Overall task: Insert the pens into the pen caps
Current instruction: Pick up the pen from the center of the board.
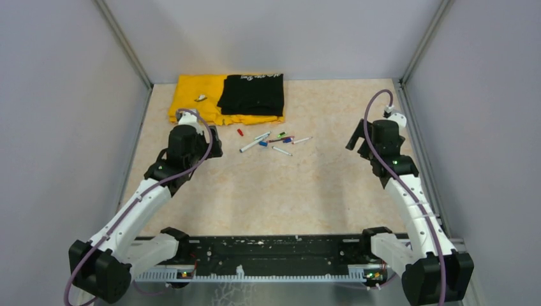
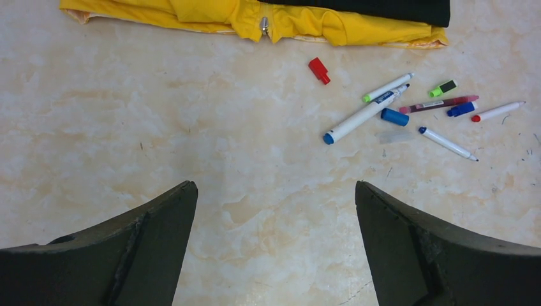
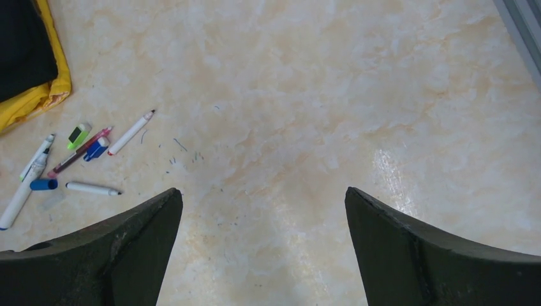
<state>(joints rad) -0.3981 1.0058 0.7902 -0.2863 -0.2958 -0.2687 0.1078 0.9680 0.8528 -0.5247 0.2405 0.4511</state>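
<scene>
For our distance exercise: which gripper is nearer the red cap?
Left. The left gripper sits close beside the red cap, on its left. The right gripper is far off on the cap's right, beyond the pens.

The pens (image 1: pixel 254 143) and pen caps (image 1: pixel 240 132) lay clustered on the table (image 1: pixel 287 197), just before 2 cloths (image 1: pixel 191 105) at its far edge.

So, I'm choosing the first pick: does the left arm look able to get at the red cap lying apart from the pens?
Probably yes. The red cap lies alone, ahead of the left arm, whose jaws are wide open. Nothing lies between them, and the yellow cloth sits just beyond.
</scene>
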